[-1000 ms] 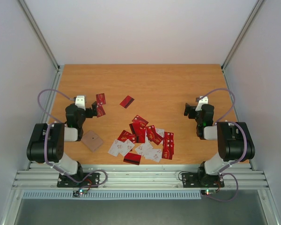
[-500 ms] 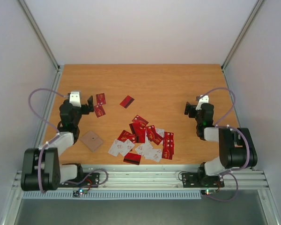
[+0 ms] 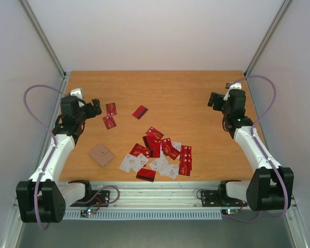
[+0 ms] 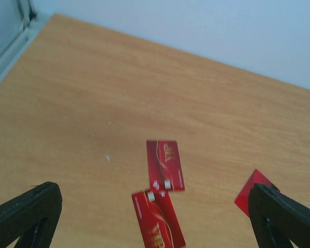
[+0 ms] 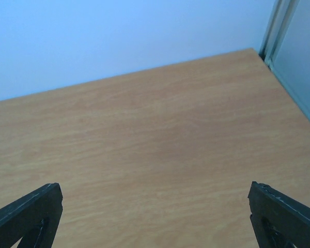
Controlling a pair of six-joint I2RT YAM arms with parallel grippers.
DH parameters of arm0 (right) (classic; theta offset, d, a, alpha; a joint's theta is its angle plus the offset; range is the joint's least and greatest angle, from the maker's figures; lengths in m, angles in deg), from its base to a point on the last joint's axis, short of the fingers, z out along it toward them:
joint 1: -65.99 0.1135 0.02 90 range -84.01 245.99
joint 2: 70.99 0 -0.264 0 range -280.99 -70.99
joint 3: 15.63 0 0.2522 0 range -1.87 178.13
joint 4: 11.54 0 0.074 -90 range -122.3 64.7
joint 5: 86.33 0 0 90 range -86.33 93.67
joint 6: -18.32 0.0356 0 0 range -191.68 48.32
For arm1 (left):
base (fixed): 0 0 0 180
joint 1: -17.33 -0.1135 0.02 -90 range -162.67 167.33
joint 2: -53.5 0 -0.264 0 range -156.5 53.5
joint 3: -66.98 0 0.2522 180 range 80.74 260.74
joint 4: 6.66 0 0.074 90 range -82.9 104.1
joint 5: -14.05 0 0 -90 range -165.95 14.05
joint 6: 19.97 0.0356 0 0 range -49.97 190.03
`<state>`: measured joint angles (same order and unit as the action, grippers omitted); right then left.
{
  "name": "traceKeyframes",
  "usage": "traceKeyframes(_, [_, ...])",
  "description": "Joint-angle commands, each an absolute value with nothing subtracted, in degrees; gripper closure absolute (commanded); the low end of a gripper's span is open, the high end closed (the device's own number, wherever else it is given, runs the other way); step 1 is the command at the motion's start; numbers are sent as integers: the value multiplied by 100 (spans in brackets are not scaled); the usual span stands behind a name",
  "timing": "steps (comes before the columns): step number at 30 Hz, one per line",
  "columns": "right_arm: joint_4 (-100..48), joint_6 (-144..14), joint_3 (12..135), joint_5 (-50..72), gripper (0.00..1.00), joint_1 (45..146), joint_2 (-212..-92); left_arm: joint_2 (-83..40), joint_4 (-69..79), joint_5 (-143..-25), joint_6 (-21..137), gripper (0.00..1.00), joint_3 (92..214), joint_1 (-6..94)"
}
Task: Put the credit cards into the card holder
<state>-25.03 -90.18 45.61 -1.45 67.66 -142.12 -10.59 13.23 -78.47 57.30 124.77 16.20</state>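
Several red and white credit cards [image 3: 160,152] lie in a loose heap at the table's near middle. Two red cards [image 3: 109,115] rest to the left, seen in the left wrist view as an upper card [image 4: 165,165] and a lower card [image 4: 158,219]; another single red card [image 3: 140,111] lies further in. The tan card holder [image 3: 101,154] lies flat near the front left. My left gripper [image 3: 94,108] hangs open just left of the two cards, nothing between its fingers [image 4: 28,213]. My right gripper [image 3: 213,99] is open over bare wood at the far right, fingers [image 5: 284,217] wide apart.
Metal frame posts stand at the table's back left corner [image 3: 66,75] and back right corner [image 3: 246,74], with white walls around. The right wrist view holds only bare tabletop [image 5: 155,144] and the back wall.
Both arms have stretched out and raised their grippers higher above the table. The left gripper went mainly straight up, the right one too. Cards and holder stayed put.
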Motion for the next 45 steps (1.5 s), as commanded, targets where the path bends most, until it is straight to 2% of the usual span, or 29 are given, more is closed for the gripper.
traceKeyframes(1, [-4650, -8370, 5275, 58, 1, 6810, -14151, -1056, 3193, -7897, 5066, 1, 13140, 1636])
traceKeyframes(6, [-5555, -8078, 5744, 464, 1, 6819, -13949, -997, 4453, -7858, 5275, 1, 13606, 1621])
traceKeyframes(10, [-6463, -7890, 6063, 642, 1, 6815, -13759, -987, 5123, -8686, 5294, 1, 13756, 1575])
traceKeyframes(14, [-7378, -7478, 6378, 754, 1, 6797, -13610, -999, 5811, -9043, 5215, 1, 13954, 1570])
traceKeyframes(17, [-8069, -7218, 6645, 1073, 1, 6688, -13660, -1020, 6168, -9442, 5182, 4, 13968, 1575])
traceKeyframes(28, [-8449, -6747, 6196, 2849, 1, 6592, -13226, -805, 7096, -9867, 5274, 12, 13541, 2001])
traceKeyframes(36, [-8622, -6309, 5784, 2631, 1, 7627, -12819, -863, 7285, -9983, 5082, 21, 13374, 2426])
traceKeyframes(45, [-8276, -5513, 5366, 2220, 1, 8928, -12591, -863, 7331, -9705, 4839, 22, 13219, 2980])
